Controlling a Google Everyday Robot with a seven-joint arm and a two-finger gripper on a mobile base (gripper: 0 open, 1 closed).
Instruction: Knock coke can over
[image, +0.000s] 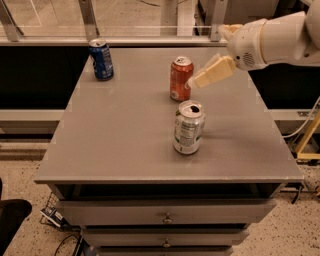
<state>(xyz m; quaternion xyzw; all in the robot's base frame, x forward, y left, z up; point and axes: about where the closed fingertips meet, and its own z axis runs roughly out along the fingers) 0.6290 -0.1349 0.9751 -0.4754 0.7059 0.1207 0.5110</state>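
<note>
The coke can (180, 78), red-orange with a silver top, stands upright at the middle back of the grey table (120, 135). My gripper (194, 81), cream-coloured on a white arm, reaches in from the right, and its tip is right at the can's right side, at or above the height of the can's top. I cannot tell whether it touches the can.
A silver can with a label (188, 127), its top open, stands upright just in front of the coke can. A blue can (101, 60) stands at the back left corner. A railing and glass run behind the table. Drawers sit under the tabletop.
</note>
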